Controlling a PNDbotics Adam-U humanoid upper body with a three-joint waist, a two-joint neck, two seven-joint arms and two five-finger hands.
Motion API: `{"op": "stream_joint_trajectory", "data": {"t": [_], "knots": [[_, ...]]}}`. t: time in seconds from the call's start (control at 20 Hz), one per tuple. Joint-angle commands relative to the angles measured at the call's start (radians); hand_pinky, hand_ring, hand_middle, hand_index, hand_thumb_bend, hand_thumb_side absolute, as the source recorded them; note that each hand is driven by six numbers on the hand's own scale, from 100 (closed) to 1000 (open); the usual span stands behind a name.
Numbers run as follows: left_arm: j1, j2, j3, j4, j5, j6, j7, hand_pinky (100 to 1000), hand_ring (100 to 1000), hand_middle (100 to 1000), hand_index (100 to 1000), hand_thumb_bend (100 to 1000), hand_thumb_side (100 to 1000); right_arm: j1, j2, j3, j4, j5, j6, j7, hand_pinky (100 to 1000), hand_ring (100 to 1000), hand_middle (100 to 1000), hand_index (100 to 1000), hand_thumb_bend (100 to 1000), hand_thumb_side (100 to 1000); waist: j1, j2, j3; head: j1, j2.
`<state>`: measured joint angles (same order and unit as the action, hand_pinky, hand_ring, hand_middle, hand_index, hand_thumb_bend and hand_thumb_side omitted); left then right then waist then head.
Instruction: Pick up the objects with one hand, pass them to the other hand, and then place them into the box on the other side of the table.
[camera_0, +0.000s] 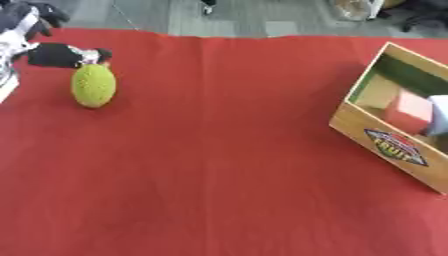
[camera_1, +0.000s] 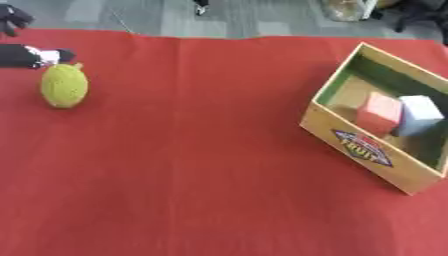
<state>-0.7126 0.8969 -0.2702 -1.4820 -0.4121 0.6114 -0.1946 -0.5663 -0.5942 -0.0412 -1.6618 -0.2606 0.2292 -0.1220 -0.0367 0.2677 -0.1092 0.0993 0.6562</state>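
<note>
Red cloth covered the counter (camera_1: 201, 190) nearest you. One wooden box (camera_1: 350, 145) sat at its right, tilted toward you, holding two blocks, one red (camera_1: 380, 114), one pale (camera_1: 420, 114). One green fruit (camera_0: 94, 86) lay far left; your left hand (camera_0: 57, 55) hovered above it, fingers extended, not yet gripping.

Table covered by red cloth (camera_0: 227, 165); directly on it: bumpy yellow-green oval fruit (camera_0: 93, 85) near far-left edge, and open wooden box (camera_1: 372, 150) with diamond-shaped label, at right side, well apart.
</note>
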Motion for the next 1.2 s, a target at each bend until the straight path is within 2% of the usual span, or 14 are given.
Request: {"op": "stream_joint_trajectory", "data": {"t": [0.05,0.35,0.55,0.7,0.8,1.2], "knots": [[-0.026,0.030,0.003,0.027,-0.033,-0.013,-0.059,833,785,757,839,804,612,-0.013,-0.038,-0.005,-0.003,0.011,0.000,-0.001,917,860,764,932,100,585,0.002,-0.016,-0.001,0.003,-0.012],[-0.025,0.035,0.012,0.064,-0.098,-0.007,-0.169,832,801,763,839,842,662,-0.010,-0.038,-0.004,0.005,0.031,0.000,-0.008,916,858,763,930,100,577,0.002,-0.017,0.001,0.003,-0.014],[-0.024,0.031,0.030,0.079,-0.144,-0.005,-0.241,833,800,761,831,825,671,-0.007,-0.037,-0.005,0.008,0.038,-0.001,-0.012,916,858,762,929,100,575,0.000,-0.017,0.003,0.001,-0.016],[-0.027,0.025,0.042,0.089,-0.183,-0.002,-0.293,830,800,760,826,794,629,-0.005,-0.035,-0.005,0.009,0.042,-0.001,-0.013,916,857,762,928,100,574,-0.003,-0.017,0.003,0.001,-0.019],[-0.030,0.016,0.054,0.096,-0.212,0.002,-0.326,831,798,757,818,729,589,-0.004,-0.034,-0.005,0.010,0.044,-0.002,-0.014,915,856,761,927,100,572,-0.006,-0.016,0.003,0.002,-0.022],[-0.038,-0.006,0.085,0.094,-0.309,0.025,-0.432,826,793,754,817,684,561,0.000,-0.028,-0.006,0.013,0.049,0.000,-0.014,915,855,760,926,100,572,-0.014,-0.009,0.000,0.007,-0.030]]}}
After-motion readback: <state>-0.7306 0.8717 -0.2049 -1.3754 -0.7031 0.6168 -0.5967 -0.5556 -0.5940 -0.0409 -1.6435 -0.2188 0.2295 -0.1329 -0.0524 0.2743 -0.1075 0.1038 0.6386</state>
